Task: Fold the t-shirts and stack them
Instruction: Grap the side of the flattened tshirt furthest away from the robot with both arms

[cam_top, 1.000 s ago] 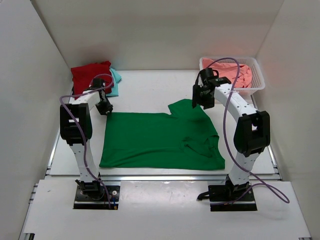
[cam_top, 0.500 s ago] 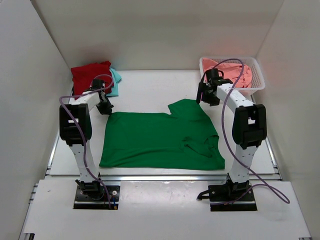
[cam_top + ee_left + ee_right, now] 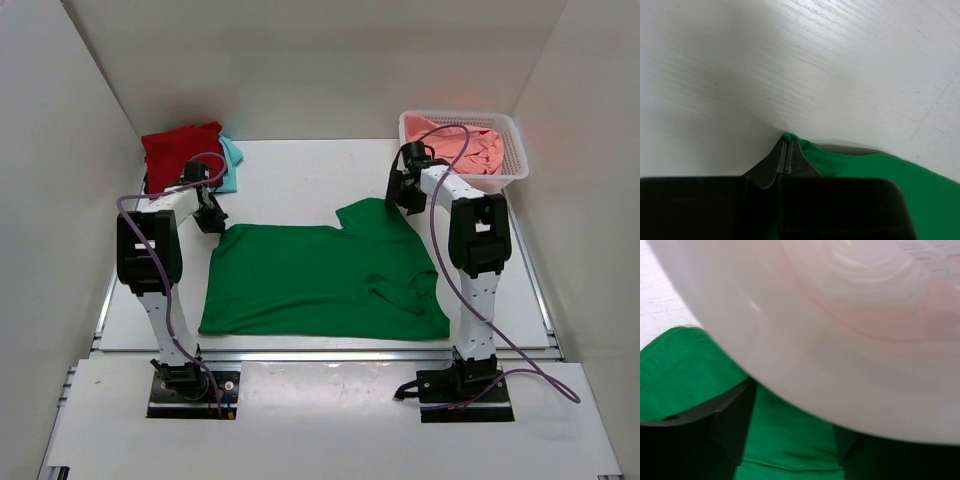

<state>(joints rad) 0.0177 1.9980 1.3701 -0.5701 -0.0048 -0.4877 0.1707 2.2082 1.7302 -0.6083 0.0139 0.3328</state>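
Note:
A bright green t-shirt point(image 3: 320, 275) lies spread flat mid-table. My left gripper point(image 3: 212, 218) is down at its far left corner; in the left wrist view the gripper point(image 3: 786, 142) is shut on that pinched corner of green cloth point(image 3: 880, 175). My right gripper point(image 3: 400, 195) hangs over the shirt's far right sleeve. In the right wrist view that gripper point(image 3: 792, 415) is open, with green cloth point(image 3: 785, 445) showing between its fingers point(image 3: 732, 425). A dark red t-shirt point(image 3: 180, 150) lies on a pale turquoise one point(image 3: 232, 158) at the back left. A salmon pink one point(image 3: 470, 145) fills the basket.
The white mesh basket point(image 3: 515, 168) stands at the back right, close behind the right gripper. A blurred pale surface point(image 3: 840, 315) with a pink tint fills the upper right wrist view. White walls enclose the table on three sides.
The left gripper has shut on the green shirt's corner. The right arm has come down and inward, bringing its gripper over the far right sleeve.

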